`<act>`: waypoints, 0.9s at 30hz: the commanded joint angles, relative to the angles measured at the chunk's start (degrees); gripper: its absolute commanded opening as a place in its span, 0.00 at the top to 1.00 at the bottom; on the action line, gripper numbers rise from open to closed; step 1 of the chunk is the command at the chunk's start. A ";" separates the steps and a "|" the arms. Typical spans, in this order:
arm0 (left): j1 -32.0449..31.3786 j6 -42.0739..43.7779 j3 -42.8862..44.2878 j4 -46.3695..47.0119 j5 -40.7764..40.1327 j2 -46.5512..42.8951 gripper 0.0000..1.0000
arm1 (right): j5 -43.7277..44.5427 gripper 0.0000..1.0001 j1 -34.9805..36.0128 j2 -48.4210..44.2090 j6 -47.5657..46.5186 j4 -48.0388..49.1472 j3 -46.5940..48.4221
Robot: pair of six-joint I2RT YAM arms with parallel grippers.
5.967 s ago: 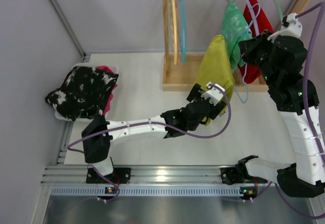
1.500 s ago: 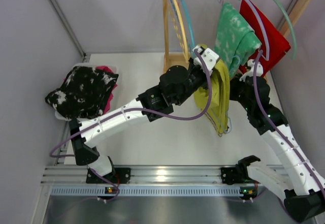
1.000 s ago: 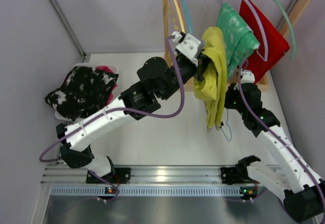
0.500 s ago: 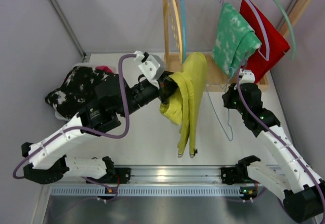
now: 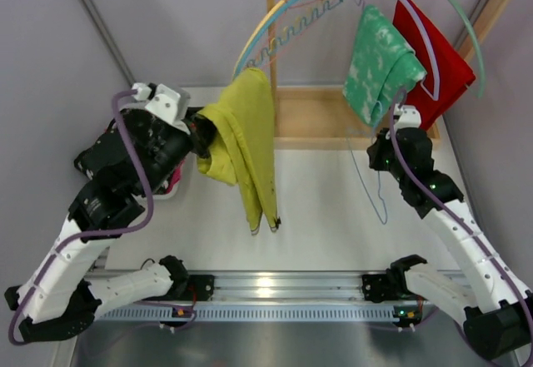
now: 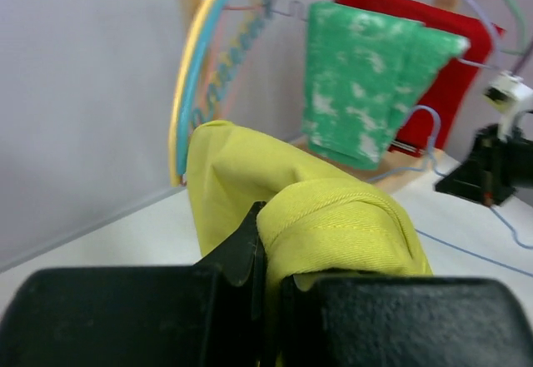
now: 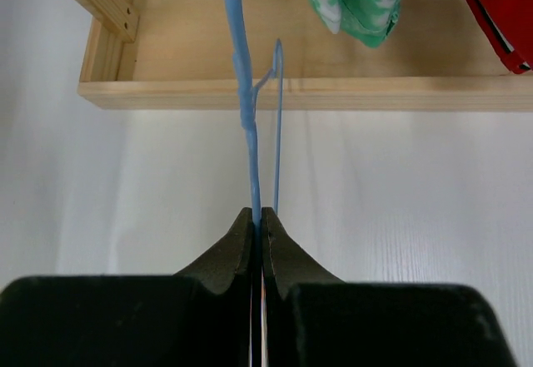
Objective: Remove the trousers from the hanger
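White tabletop (image 5: 333,217) beneath left tool (image 5: 200,137) clamped on yellow trousers (image 5: 250,142), right tool (image 7: 257,217) clamped on blue hanger (image 7: 247,101)

No text, label, brand, number or sign is legible in any view, neither on the yellow trousers (image 5: 250,134) nor the wooden rack (image 5: 316,117).

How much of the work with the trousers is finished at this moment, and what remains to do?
Done: the mustard-yellow trousers are free of any hanger, clamped in the left tool. In hand: the right tool pinches the bare blue hanger. Left: the green trousers and the red trousers hang on their hangers at the wooden rack.
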 commanded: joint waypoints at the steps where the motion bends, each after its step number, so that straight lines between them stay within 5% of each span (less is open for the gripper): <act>1: 5.23 -3.03 0.07 8.17 -5.66 -5.02 1.00 | -0.95 1.00 -0.72 0.48 -1.59 1.29 4.74; 18: 34.32 -13.86 -2.74 2.02 -6.99 -18.73 1.00 | -3.85 1.00 -0.64 3.03 -3.09 1.46 8.96; 27: 49.27 -11.84 -2.30 -1.24 -21.39 -21.81 1.00 | -4.55 1.00 -0.55 5.14 -3.35 1.55 10.63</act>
